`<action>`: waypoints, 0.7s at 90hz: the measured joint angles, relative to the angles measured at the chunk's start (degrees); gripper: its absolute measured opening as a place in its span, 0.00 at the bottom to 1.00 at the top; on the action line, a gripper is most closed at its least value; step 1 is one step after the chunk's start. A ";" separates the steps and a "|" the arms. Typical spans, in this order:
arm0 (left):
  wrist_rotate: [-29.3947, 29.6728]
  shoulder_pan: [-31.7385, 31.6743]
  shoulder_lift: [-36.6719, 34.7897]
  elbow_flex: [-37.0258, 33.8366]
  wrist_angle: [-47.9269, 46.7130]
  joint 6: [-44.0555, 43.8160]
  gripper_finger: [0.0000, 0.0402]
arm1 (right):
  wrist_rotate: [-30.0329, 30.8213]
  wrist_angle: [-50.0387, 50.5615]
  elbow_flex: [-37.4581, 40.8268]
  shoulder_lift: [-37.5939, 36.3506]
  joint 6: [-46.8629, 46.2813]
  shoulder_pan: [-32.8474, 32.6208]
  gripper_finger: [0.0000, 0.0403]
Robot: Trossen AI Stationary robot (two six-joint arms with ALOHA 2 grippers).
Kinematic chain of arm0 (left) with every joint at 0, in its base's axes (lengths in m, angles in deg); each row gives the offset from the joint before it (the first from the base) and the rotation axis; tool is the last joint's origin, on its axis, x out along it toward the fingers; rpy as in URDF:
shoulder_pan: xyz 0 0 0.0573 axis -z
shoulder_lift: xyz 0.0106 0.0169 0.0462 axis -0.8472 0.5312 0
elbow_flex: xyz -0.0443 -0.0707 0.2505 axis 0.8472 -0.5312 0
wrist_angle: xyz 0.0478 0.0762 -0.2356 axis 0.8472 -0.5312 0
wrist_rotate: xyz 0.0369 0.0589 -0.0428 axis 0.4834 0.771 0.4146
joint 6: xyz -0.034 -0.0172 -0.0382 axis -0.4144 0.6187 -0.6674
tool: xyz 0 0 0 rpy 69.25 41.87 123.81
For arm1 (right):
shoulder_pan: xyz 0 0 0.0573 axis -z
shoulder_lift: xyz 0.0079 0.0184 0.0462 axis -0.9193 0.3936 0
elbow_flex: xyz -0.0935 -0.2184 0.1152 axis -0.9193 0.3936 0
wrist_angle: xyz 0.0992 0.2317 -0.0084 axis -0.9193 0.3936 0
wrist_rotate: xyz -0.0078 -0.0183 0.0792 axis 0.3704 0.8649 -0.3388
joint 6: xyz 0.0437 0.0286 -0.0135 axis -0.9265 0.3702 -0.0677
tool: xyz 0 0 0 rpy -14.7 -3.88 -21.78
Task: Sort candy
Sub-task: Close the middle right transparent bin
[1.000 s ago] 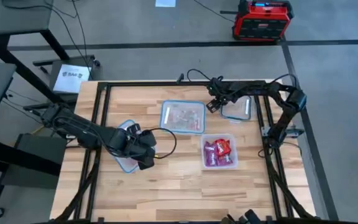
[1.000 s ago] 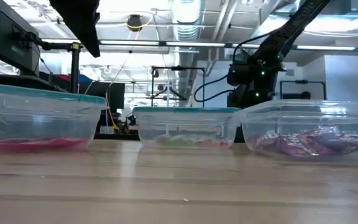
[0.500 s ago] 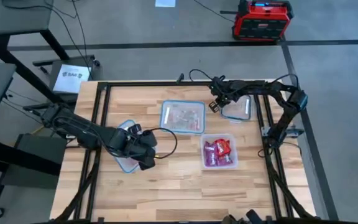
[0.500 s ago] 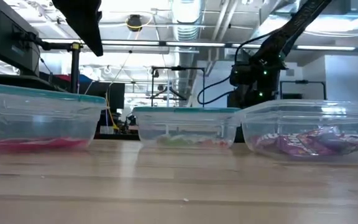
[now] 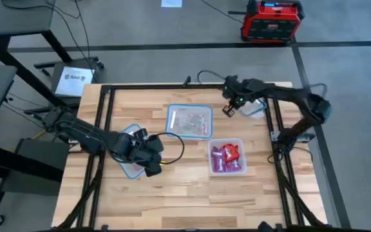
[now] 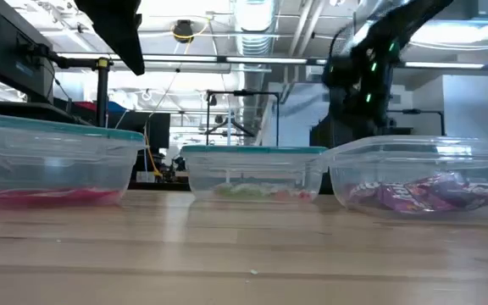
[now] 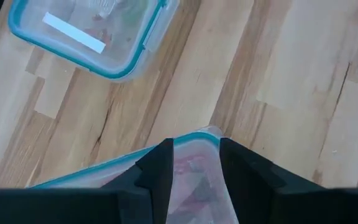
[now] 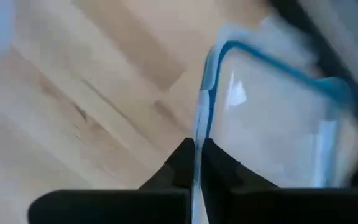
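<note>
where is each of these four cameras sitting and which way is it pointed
High view: above the table, looking straight down; shows both arms, left gripper over the left container, right gripper by the loose lid at the far right.
Low view: at table-top height, looking level across three containers into the room; arm parts show above.
Left wrist view: on the left arm, looking past its fingers into the left container, the middle container beyond.
Right wrist view: on the right arm, its fingers at the loose lid's rim.
Shared: high, low and left wrist views all show the middle container.

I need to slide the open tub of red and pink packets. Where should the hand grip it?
Pinch the far rim of the clear square tub from straight above, one finger inside: its top is open and the red and pink packets lie low, leaving the upright wall bare.
</note>
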 joint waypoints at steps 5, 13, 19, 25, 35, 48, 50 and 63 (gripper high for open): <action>0.00 0.00 0.00 0.00 0.71 -0.06 0.29 | 0.00 2.60 -0.76 -4.11 -0.08 -1.46 0.00; 0.01 0.00 0.00 0.00 2.20 0.69 0.29 | -0.29 6.31 -2.16 -10.96 -1.25 -4.68 0.00; 0.20 -0.09 -0.02 0.00 3.85 2.00 0.29 | -0.76 9.66 -3.10 -15.74 -3.03 -7.85 0.00; 0.33 -0.25 0.00 0.00 5.90 3.27 0.29 | -1.25 12.68 -4.59 -20.24 -5.18 -11.70 0.00; 0.37 -0.77 0.00 0.00 8.46 5.06 0.29 | -1.69 18.59 -8.66 -26.11 -8.71 -17.99 0.00; 0.37 -1.32 0.00 0.00 9.47 6.02 0.29 | -2.33 23.73 -13.87 -30.65 -11.06 -26.61 0.00; 0.37 -1.44 -0.02 0.00 9.45 6.02 0.29 | -2.83 24.00 -14.52 -31.10 -11.18 -28.01 0.00; 0.35 -1.88 0.00 0.00 9.47 6.02 0.29 | -7.09 24.11 -17.43 -32.05 -11.36 -37.24 0.00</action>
